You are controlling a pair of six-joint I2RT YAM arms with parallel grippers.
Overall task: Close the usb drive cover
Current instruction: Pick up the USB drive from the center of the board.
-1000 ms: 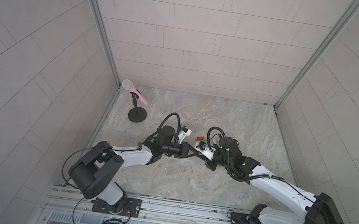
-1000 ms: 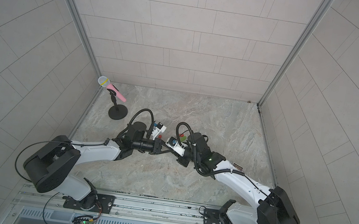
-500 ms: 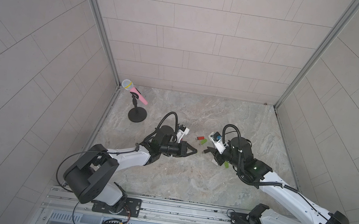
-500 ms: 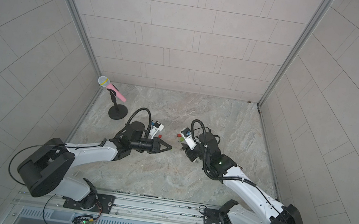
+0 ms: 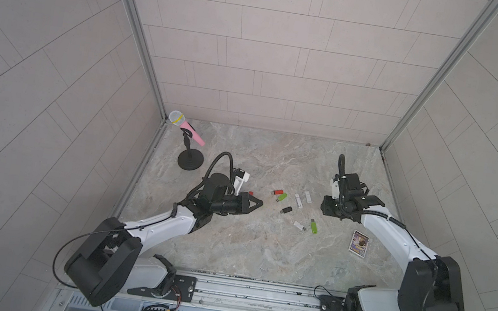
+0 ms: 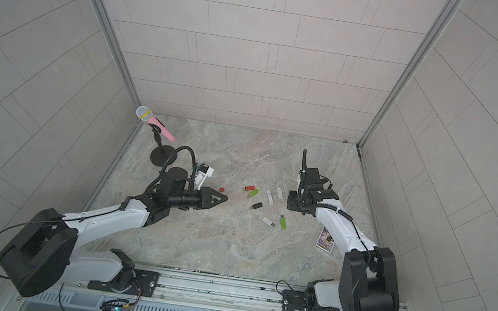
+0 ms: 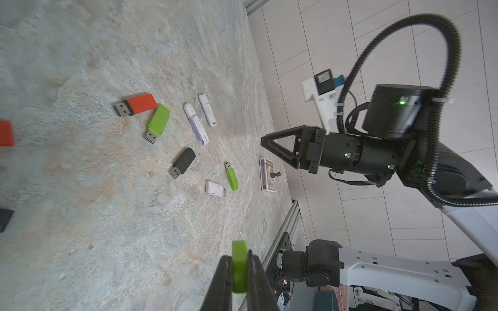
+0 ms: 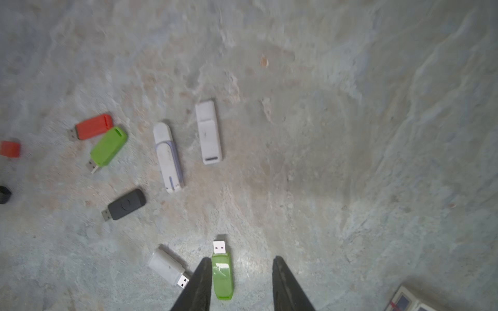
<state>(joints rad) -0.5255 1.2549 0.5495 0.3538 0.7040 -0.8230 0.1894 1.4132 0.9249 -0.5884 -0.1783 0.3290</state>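
Observation:
My left gripper (image 7: 239, 269) is shut on a small green usb cover (image 7: 239, 265) and hovers left of the scattered drives, as both top views show (image 5: 259, 203) (image 6: 224, 198). A slim green usb drive (image 8: 222, 273) lies on the table with its metal plug bare (image 5: 314, 227). My right gripper (image 8: 239, 272) hangs open above it with nothing held, one finger (image 8: 200, 282) lining up beside the drive. In a top view that gripper (image 5: 327, 207) sits right of the drives. A broader green drive (image 5: 282, 196) (image 7: 158, 123) also shows a bare plug.
Red (image 5: 277, 192), black (image 5: 286, 210) and three white drives (image 5: 299, 200) (image 5: 308, 197) (image 5: 299, 225) lie between the arms. A loose red cap (image 5: 250, 193) rests near the left gripper. A card pack (image 5: 359, 243) lies front right. A pink microphone on a stand (image 5: 189, 151) is back left.
The two grippers were together over the middle a second ago. The right arm has swung away to the right and opened. The left drew back a little, still gripping the green cover.

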